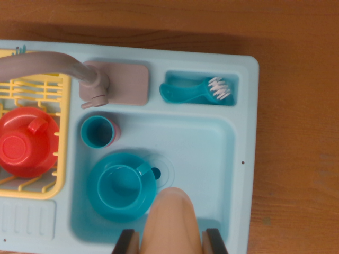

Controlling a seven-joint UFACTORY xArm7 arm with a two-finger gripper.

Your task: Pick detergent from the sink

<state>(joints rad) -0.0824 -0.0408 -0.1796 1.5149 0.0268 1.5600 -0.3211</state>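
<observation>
The detergent (172,222), a rounded peach-coloured bottle, is seen at the bottom edge of the wrist view, standing between the two dark fingers of the gripper (172,241). The jaws appear to be closed against its sides, though the contact itself is cut off by the frame edge, so a firm clamp is judged rather than seen. The bottle is placed over the basin of the light blue sink (212,153), just beside a teal cup on its saucer (123,185), with a smaller teal cup (98,131) lying further toward the grey faucet (79,74). A teal brush (196,91) is held in the compartment above the basin, and a red cup (26,142) is kept in the yellow rack (62,132) at the wrist view's left. The grasp step is taken to be in hand or just completed; a straight upward lift is called for next, with the neighbouring saucer left undisturbed.
</observation>
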